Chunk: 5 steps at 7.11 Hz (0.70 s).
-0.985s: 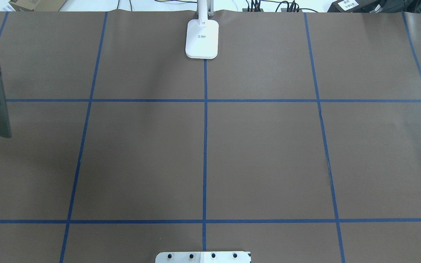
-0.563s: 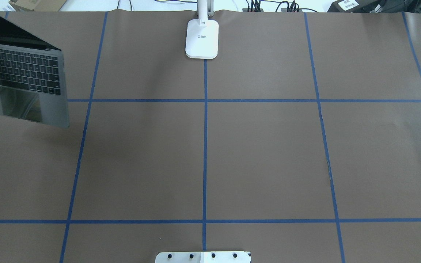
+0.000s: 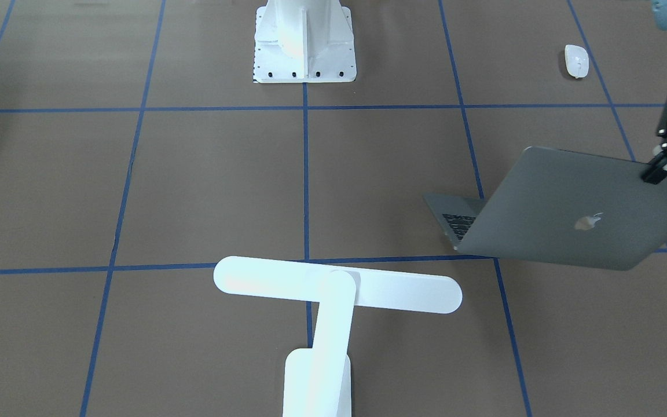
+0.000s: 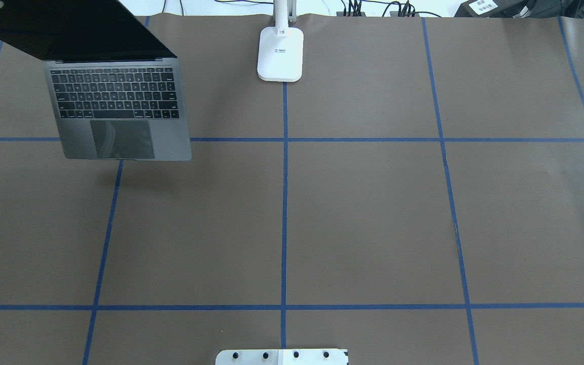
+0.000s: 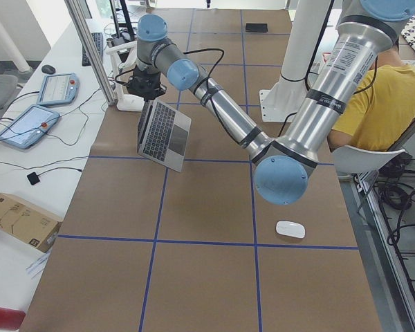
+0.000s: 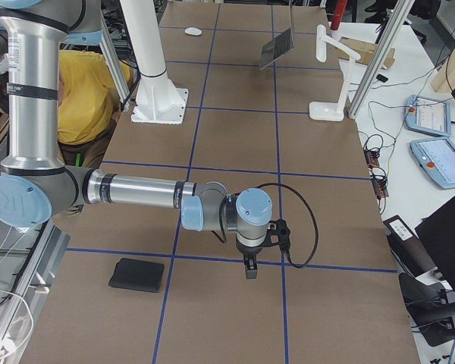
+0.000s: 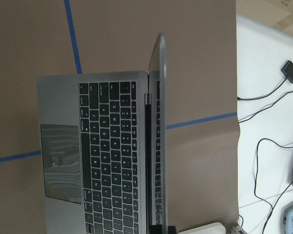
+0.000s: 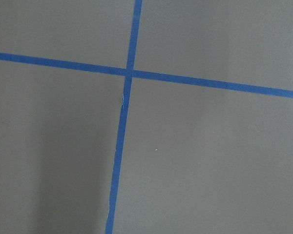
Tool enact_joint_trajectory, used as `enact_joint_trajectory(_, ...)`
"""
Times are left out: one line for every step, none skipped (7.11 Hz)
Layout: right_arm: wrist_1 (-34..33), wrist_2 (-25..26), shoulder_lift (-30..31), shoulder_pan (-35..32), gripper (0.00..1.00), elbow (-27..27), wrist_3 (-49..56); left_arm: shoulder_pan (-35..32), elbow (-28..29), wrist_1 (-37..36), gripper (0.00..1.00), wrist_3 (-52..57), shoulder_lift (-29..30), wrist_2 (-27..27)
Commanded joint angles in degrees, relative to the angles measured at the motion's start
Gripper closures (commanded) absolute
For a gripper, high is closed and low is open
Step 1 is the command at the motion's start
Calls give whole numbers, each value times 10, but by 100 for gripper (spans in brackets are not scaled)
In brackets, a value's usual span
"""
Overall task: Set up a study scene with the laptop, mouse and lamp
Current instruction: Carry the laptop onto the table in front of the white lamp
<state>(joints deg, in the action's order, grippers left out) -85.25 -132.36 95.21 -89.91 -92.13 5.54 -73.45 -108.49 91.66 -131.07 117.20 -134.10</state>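
The left gripper (image 3: 658, 171) pinches the top edge of the lid of the open laptop (image 3: 571, 214), which hangs beneath it, clear of the table (image 3: 194, 174). So thin a grip could slip, or the hinge could swing, knocking the base into the lamp (image 3: 333, 289) just beyond. Whether the right gripper (image 6: 247, 271), well apart, is open or closed I cannot tell.

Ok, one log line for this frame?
left gripper: shut on laptop lid edge, open laptop held off table | right gripper: low over table, state unclear | mouse: on table | lamp: upright
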Motion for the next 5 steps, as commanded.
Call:
enact_joint_trajectory(0,-2,1,0,0,0,0,78,-10,4,100,-98,30,72)
enact_joint_trajectory(0,-2,0,0,0,-1,0,104,-19,4,100,-130,40,95)
enact_joint_trajectory(1,-4,0,0,0,-1,0,133,-40,-1,100,-146,40,122)
enact_joint_trajectory(1,-4,0,0,0,-1,0,164,-56,-3,100,-166,38,152)
enact_joint_trajectory(1,-4,0,0,0,-1,0,193,-70,-20,100,-167,38,181)
